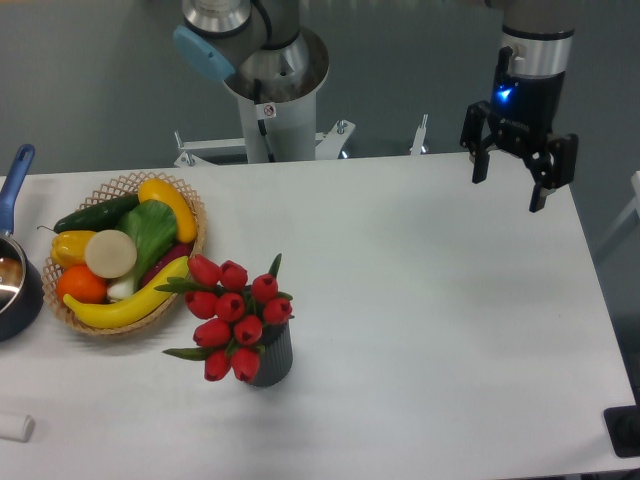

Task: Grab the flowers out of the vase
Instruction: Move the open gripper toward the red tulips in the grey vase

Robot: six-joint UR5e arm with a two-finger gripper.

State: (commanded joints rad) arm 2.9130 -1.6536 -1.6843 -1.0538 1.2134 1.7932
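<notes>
One bunch: flowers (pixel 235 318), red buds up, stems down in vase (pixel 272 360).
Axis: roughly upright, leaning left.
Vase: front-centre of table (pixel 430 320), just right of basket (pixel 125 250).
Gripper (pixel 511 181): far right rear, jaws apart, holding nothing.
Writing: none legible; small sticker on arm base (pixel 272 110).
Room: bare tabletop btwn gripper & flowers; pan (pixel 15 270) at left edge.

wicker basket (pixel 190 205) of vegetables beside a blue-handled saucepan (pixel 15 285) on white table (pixel 430 320)
</notes>
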